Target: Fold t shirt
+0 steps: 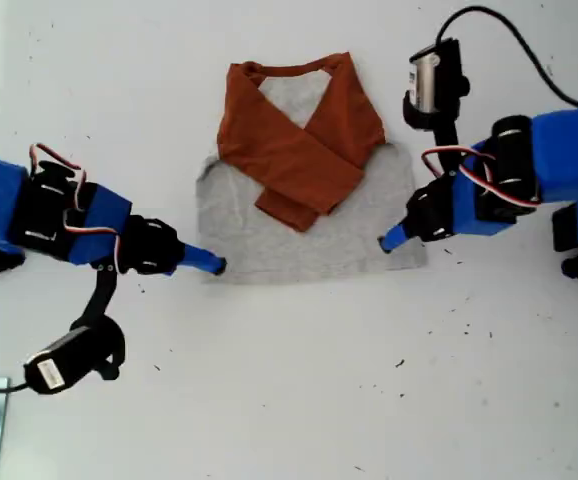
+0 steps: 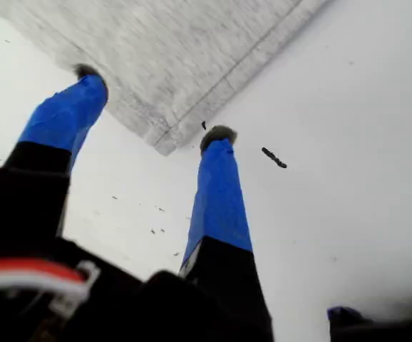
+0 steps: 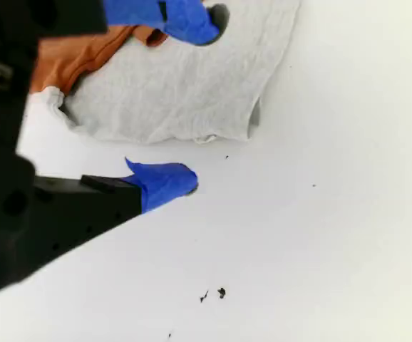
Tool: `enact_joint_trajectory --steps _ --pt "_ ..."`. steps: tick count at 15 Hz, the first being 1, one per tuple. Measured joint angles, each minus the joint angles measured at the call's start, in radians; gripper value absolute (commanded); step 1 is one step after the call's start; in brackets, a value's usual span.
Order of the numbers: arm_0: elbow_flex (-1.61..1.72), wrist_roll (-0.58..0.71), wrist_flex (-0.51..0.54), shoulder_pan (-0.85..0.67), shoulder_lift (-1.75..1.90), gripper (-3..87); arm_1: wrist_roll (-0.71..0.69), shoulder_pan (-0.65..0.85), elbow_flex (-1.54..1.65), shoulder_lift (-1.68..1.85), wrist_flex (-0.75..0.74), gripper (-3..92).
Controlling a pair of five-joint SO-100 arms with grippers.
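Close under my first gripper [image 2: 152,105], the jaws stand apart and straddle one hem corner of the t shirt [image 1: 304,235], one tip over the grey cloth and the other on the bare white table [image 1: 299,390] just off the corner. Nothing is pinched yet. In the exterior view this is the arm at that view's right, with its tip at the shirt's lower corner on that side.

My second gripper [image 3: 199,100] is likewise spread wide at the opposite hem corner, on the exterior view's left. One jaw hangs over the grey body and the other sits on the table beside the side edge, so the cloth lies between them, ungripped.

Beyond the hem, the shirt lies flat in the middle of the table with its grey body spread to full length. Farther up, both rust-orange sleeves [image 1: 299,155] are folded in and crossed over the chest, cuffs pointing toward the hem. The orange neckband [image 1: 289,70] lies at the far end.

I judge the sleeve folds done. What is left is the lengthwise fold: closing on both hem corners and carrying them up over the crossed sleeves toward the neckband. I would call it roughly halfway.
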Motion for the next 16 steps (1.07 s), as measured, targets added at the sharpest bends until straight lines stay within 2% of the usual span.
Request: enact_joint_trajectory --steps 2,3,4,5,7,10,13,16 --pt "-0.009 0.031 -0.078 -0.057 -0.132 20.8 0.002 0.002 0.074 -0.048 -0.130 24.4" --pt "-0.031 0.037 -0.107 -0.078 -0.178 9.6 0.003 0.003 0.087 -0.091 -0.176 21.2" --pt "-0.054 0.040 -0.124 -0.092 -0.224 -0.2 0.002 0.005 0.095 -0.132 -0.199 11.0" --pt "-0.069 0.041 -0.137 -0.103 -0.244 -0.3 0.008 0.006 0.100 -0.187 -0.229 3.5" --pt "-0.109 0.074 -0.155 -0.112 -0.291 -0.3 0.008 -0.005 0.086 -0.258 -0.327 3.2" --pt "-0.210 0.104 -0.094 -0.106 -0.318 -0.3 0.009 -0.023 0.097 -0.210 -0.353 3.1" --pt "-0.377 0.103 0.017 -0.002 -0.328 -0.3 -0.020 -0.086 0.114 0.041 -0.238 3.1" --pt "-0.500 0.064 0.035 0.172 -0.333 -0.3 0.006 -0.241 0.114 0.247 -0.133 3.0"
